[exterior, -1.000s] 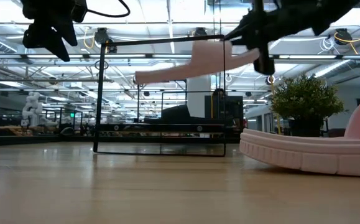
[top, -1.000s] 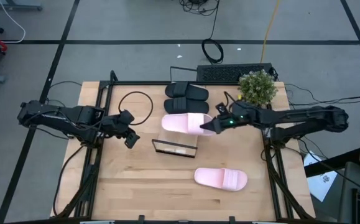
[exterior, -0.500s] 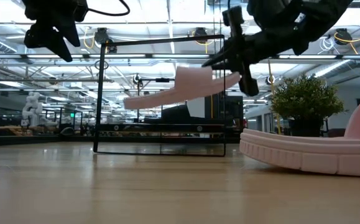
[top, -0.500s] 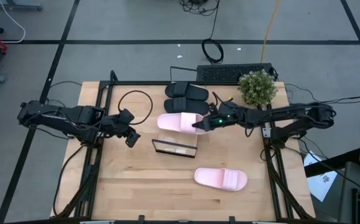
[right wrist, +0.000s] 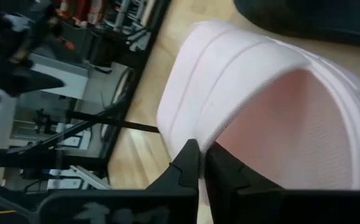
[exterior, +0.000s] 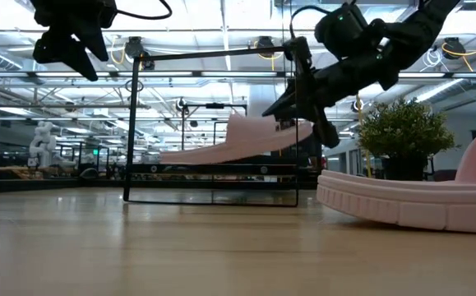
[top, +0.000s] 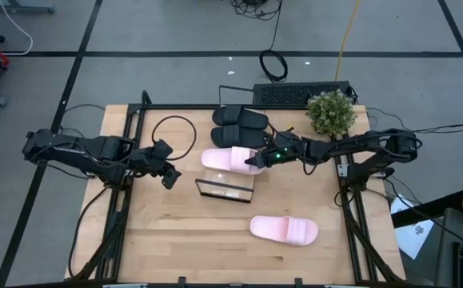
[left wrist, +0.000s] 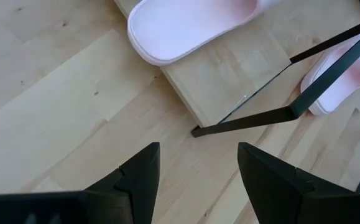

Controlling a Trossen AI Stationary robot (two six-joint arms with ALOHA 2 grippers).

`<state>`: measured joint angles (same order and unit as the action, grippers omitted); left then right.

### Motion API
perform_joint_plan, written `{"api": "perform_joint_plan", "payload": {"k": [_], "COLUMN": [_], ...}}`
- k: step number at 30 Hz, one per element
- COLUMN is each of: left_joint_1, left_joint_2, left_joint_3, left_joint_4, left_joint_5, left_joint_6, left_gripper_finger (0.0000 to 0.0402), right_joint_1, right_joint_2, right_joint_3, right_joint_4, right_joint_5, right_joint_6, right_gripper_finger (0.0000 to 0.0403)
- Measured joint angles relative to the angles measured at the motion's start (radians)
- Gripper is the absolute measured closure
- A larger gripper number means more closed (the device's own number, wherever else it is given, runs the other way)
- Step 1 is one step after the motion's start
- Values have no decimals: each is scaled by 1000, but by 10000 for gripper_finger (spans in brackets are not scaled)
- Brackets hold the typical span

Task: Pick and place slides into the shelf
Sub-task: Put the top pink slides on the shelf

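While the right tool (top: 261, 159) stays raised over the middle of the surface (top: 175, 240), we note that its fingers are pressed together on the strap edge of one pink slide (top: 229, 158). In the right wrist view the two dark fingers (right wrist: 192, 163) pinch the strap's thin edge, with the slide's ribbed strap filling most of the picture. In the low view this slide (exterior: 221, 146) hangs clear of the surface, tilted with its free end lower, inside the outline of the shelf's black frame (exterior: 213, 123). From above, we see it lying across the far part of the shelf (top: 227, 182), just on the near side of the black pair (top: 239, 126). We cannot tell whether the slide touches the plank.

The black pair lies side by side near the far edge of the surface, beside the shelf. The second pink slide (top: 285, 229) rests flat on the surface, well apart from the shelf, toward the near right.

The left tool (top: 167, 174) hovers left of the shelf with its fingers apart and nothing between them. In the left wrist view its fingers (left wrist: 139, 174) frame the plank's corner and the black frame.

A potted plant (top: 331, 112) stands at the far right corner.
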<state>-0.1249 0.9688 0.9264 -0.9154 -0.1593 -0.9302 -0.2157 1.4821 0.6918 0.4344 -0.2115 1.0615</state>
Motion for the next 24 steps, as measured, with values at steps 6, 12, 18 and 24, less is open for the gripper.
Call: {"api": "perform_joint_plan", "payload": {"k": [6, 12, 18, 24], "left_joint_1": [0, 0, 0, 0], "left_joint_2": [0, 0, 0, 0], "left_joint_3": [0, 0, 0, 0], "left_joint_4": [1, 1, 1, 1], "left_joint_5": [0, 0, 0, -1], "left_joint_6": [0, 0, 0, 0], "left_gripper_finger": [192, 192, 192, 192], "right_joint_1": [-14, -38, -50, -61], "right_joint_2": [5, 5, 5, 4], "right_joint_3": [0, 0, 0, 0], "right_joint_4": [-66, -90, -128, -150], "right_joint_5": [3, 4, 0, 0], "right_joint_6": [-22, -38, -49, -80], "right_gripper_finger": [403, 403, 402, 397]}}
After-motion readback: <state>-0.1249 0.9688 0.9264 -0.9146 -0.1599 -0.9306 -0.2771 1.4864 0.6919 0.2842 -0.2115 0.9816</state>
